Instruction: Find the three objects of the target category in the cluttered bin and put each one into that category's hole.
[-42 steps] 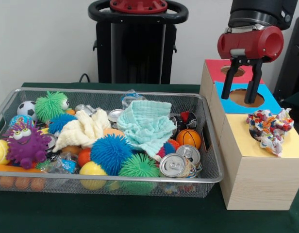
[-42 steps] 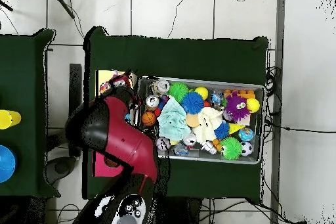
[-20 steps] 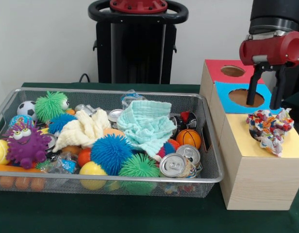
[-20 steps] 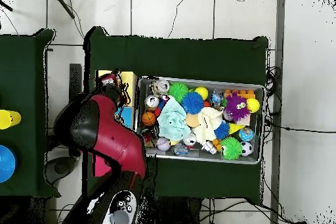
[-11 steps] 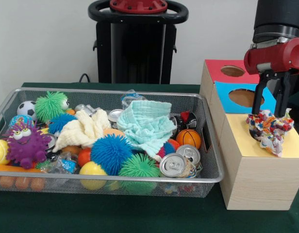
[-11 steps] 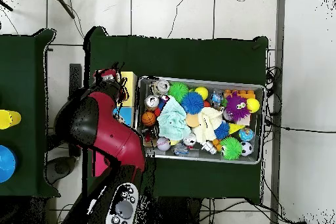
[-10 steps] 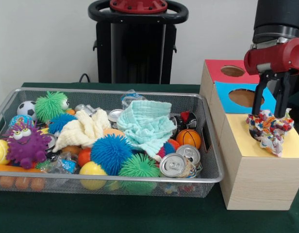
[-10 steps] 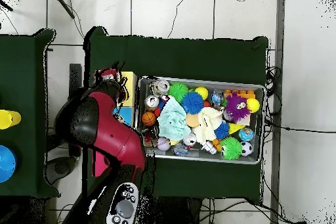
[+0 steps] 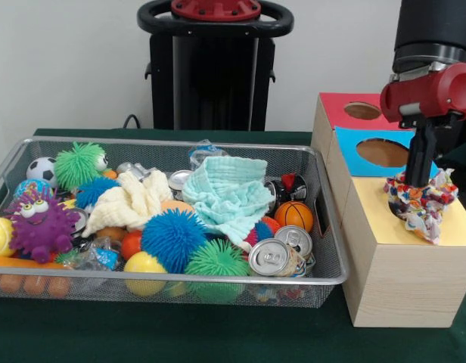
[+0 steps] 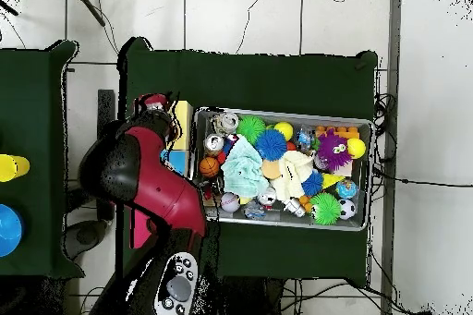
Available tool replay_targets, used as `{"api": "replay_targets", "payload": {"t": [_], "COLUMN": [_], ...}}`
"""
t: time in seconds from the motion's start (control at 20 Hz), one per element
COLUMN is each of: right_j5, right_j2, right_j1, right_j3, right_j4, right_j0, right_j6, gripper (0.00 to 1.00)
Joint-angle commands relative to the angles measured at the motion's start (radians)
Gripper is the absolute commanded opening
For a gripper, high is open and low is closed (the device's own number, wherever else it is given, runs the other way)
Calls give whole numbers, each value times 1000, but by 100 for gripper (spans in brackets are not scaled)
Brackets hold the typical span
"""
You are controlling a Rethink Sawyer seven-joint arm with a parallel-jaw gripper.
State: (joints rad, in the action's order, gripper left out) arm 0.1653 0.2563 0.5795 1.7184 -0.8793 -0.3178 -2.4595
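Note:
One knotted fabric bundle (image 9: 420, 203), white with red, blue and yellow patches, lies on the yellow top (image 9: 460, 225) of the nearest wooden box and covers its hole. My gripper (image 9: 420, 181) stands tilted on the bundle's top with its fingers closed together into the fabric. The wire mesh bin (image 9: 180, 279) sits to the left, full of toys; no other such bundle shows in it. In the overhead view the red arm (image 10: 139, 182) covers most of the boxes, with the bundle (image 10: 152, 102) at its tip and the bin (image 10: 370, 173) to the right.
The blue-topped box with its hole (image 9: 383, 153) and the red-topped box with its hole (image 9: 362, 110) stand behind the yellow one. The bin holds a mint cloth (image 9: 231, 193), a pale yellow cloth (image 9: 131, 203), spiky balls (image 9: 172, 238), cans (image 9: 269, 257) and small balls.
The gripper moved from over the blue box to over the yellow box, came down onto the bundle, and its fingers, spread apart half a second ago, have closed together.

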Motion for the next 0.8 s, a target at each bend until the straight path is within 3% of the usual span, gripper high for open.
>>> {"api": "replay_targets", "payload": {"t": [0.05, 0.4, 0.45, 0.65, 0.8], "right_j5": [-50, -107, -109, -133, -235], "right_j2": [-59, -12, -5, 44, 121], "right_j1": [-51, -74, -78, -101, -132], "right_j3": [84, 66, 63, 43, 11], "right_j4": [-54, -97, -103, -113, -127], "right_j0": [-7, -41, -46, -77, -118], "right_j6": [-216, -195, -190, -160, -163], "gripper": [0, 0, 100, 100, 100]}}
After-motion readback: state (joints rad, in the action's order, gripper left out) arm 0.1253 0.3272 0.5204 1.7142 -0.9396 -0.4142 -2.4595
